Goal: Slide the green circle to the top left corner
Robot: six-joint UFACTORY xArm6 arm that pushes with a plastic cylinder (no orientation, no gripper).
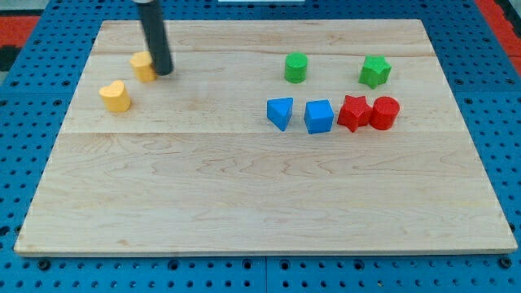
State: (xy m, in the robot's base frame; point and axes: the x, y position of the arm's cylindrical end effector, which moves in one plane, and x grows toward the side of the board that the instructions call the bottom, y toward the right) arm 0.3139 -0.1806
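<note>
My tip (165, 72) touches a yellow block (143, 66) near the bench's (244, 195) top-left (a bare rod, gripping nothing). The green circle (295, 67) lies well apart at its three o'clock, so I must get round to its far side.

A straight, dark grey, smooth cylindrical rod, my tip (164, 72) blunt and round.

1 high, angled view over board (244, 203).

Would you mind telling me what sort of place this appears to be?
Probably a robotics lab bench: a wooden board on blue perforated mounting plate, small coloured blocks like the green circle, and my tip beside a yellow block.
</note>
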